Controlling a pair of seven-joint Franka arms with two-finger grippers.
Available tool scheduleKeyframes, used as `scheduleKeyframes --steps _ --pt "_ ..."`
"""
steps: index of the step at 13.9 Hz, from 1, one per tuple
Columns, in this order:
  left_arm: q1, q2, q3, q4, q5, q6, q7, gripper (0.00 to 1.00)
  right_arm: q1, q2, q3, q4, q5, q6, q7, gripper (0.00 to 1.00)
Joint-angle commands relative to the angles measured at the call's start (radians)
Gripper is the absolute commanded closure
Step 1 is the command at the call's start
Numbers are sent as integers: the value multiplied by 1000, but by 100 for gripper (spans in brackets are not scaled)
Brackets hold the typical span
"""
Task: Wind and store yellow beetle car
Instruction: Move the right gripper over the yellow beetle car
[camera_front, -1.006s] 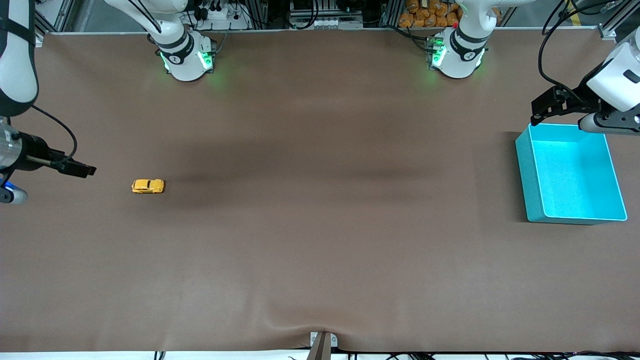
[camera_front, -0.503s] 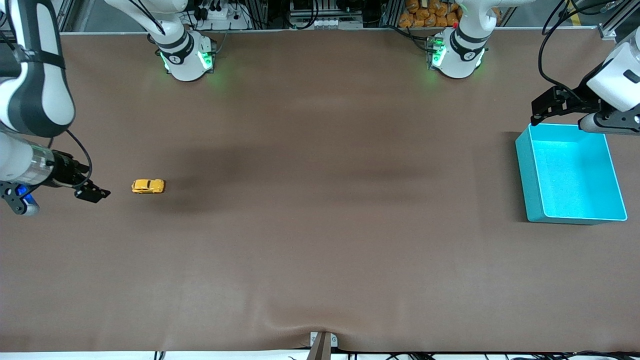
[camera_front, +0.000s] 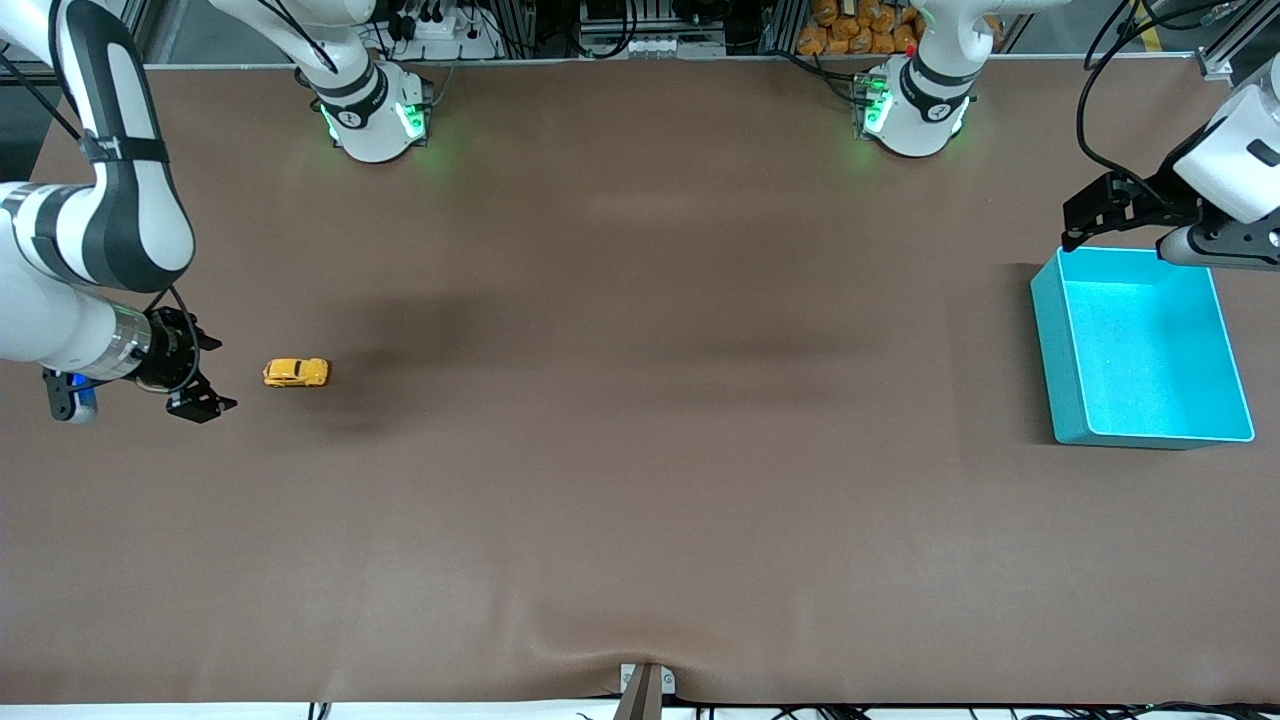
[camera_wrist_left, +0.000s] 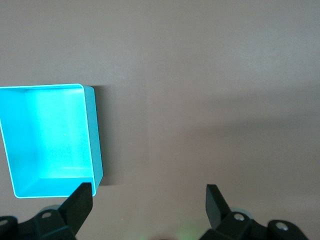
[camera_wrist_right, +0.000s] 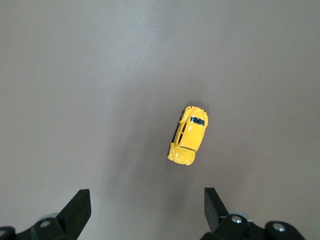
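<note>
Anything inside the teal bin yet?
No. The teal bin shows only its bare floor in the front and left wrist views. The yellow beetle car sits on the table, near the open right gripper.

I am reading no legible text, label, brand, number or sign in any current view.

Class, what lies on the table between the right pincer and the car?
Nothing: bare brown table separates the open right pincer from the car, in front and right wrist views.
</note>
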Motion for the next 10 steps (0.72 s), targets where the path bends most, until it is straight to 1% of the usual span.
scheduleKeyframes --steps 1,3,8,10 --pt "9 -9 -2 -1 -13 6 18 0 -20 41 11 -5 -12 24 162 0" --pt "9 -9 -2 -1 -13 6 18 0 -15 65 13 -18 -38 27 230 0" --pt "9 -9 -2 -1 -13 6 18 0 -18 50 13 -181 -37 184 267 0" --pt "9 -9 -2 -1 -13 6 18 0 -21 48 11 -233 -39 227 267 0"
